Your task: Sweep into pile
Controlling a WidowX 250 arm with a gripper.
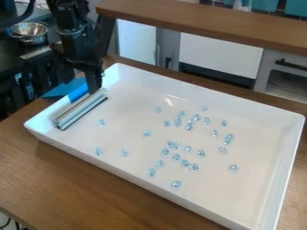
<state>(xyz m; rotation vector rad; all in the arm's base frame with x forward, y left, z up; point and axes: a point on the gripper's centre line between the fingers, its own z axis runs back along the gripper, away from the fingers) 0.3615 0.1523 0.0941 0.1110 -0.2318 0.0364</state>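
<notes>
At the upper left the black gripper (pixel 94 85) hangs down over the tray's left end, right at the back of a silver ridged bar (pixel 81 108). A blue piece (pixel 78 92) shows beside the gripper, behind the bar. The bar lies along the left end of the white tray (pixel 159 183), slanting from front left to back right. Many small clear bluish pieces (pixel 176 157) are scattered over the tray, mostly across its middle and right half. Several lie apart from the rest, among them one piece (pixel 101 122) just right of the bar.
The tray's raised walls enclose the pieces on a brown wooden table (pixel 78 179). A wooden ledge (pixel 210 22) runs behind it, above white cabinets. A metal bowl (pixel 28 30) stands at the far upper left, and a blue flat thing (pixel 55 91) sits outside the tray's left wall.
</notes>
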